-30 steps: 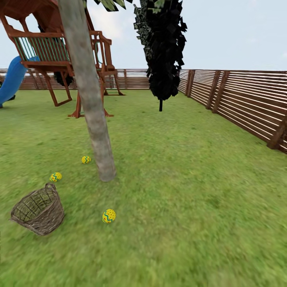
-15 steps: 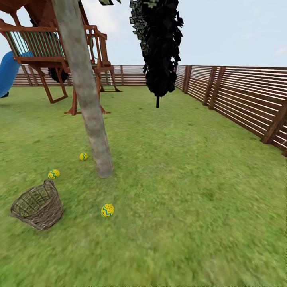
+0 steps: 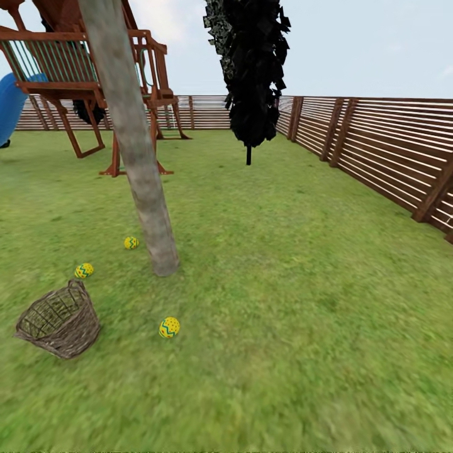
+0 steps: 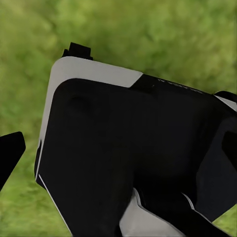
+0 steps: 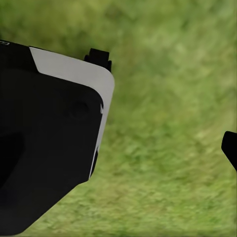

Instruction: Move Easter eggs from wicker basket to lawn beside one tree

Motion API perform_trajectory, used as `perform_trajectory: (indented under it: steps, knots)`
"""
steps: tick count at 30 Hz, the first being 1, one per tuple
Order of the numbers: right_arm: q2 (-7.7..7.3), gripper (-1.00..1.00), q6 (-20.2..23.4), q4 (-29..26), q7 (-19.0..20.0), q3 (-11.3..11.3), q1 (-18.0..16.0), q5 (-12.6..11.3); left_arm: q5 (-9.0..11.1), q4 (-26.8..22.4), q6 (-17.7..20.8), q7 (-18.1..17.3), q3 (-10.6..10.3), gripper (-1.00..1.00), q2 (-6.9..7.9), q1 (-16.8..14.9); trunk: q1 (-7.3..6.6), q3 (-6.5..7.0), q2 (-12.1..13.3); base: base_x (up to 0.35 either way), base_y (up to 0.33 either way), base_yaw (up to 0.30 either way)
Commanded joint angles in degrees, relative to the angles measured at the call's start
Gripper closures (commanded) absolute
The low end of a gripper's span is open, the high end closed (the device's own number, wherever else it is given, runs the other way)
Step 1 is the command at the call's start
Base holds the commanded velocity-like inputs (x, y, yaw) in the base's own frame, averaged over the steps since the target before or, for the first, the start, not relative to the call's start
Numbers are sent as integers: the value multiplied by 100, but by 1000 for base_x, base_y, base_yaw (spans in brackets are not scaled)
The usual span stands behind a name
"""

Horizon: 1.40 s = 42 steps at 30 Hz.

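Three Easter eggs lie on the lawn [image 3: 283, 302] in the head view: one [image 3: 169, 327] in front of the tree's grey-brown trunk [image 3: 141, 163], one [image 3: 131, 242] just left of its foot, one [image 3: 83, 270] further left, beside the wicker basket [image 3: 60, 321]. The basket leans and I see no egg through its open mouth. In the left wrist view my left gripper [image 4: 118, 148] is open over grass, one black fingertip [image 4: 10, 153] at the frame's edge. My right gripper [image 5: 118, 148] is open too, a fingertip [image 5: 229, 148] at the edge.
A wooden playset [image 3: 75, 69] with a blue slide [image 3: 9, 107] stands behind the tree. A dark conical tree [image 3: 251, 69] rises at the back, and a slatted fence [image 3: 377, 151] runs along the right side. My own black and white body [image 4: 128, 163] shows under both wrists.
The whole head picture has shifted a little, so the camera has moved. The eggs, the basket and the tree keep their places relative to each other.
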Motion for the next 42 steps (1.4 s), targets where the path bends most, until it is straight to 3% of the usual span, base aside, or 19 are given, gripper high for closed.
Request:
perform_trajectory:
  steps: [1,10,17,37,42]
  knots:
    - [-1,-100,9,7,29,17,-7,41,-25,11,9,-12,47,-100,4,-7,1,-17,-7,0,0,0]
    - [-8,-100,-16,-2,37,17,-7,32,-25,11,6,-5,47,-100,-5,-7,-196,126,354,-14,0,0]
    - [-18,-100,-208,6,29,16,-7,31,-26,11,7,-5,47,-100,-5,-7,-350,314,635,-1,0,0]
    - [-2,-100,-229,7,29,17,53,32,-24,13,6,-5,47,-100,-52,1,-790,864,1437,0,0,0]
    - [-1,-100,-229,7,29,17,54,32,-24,12,6,-5,47,-100,-57,2,-808,927,1472,0,0,0]
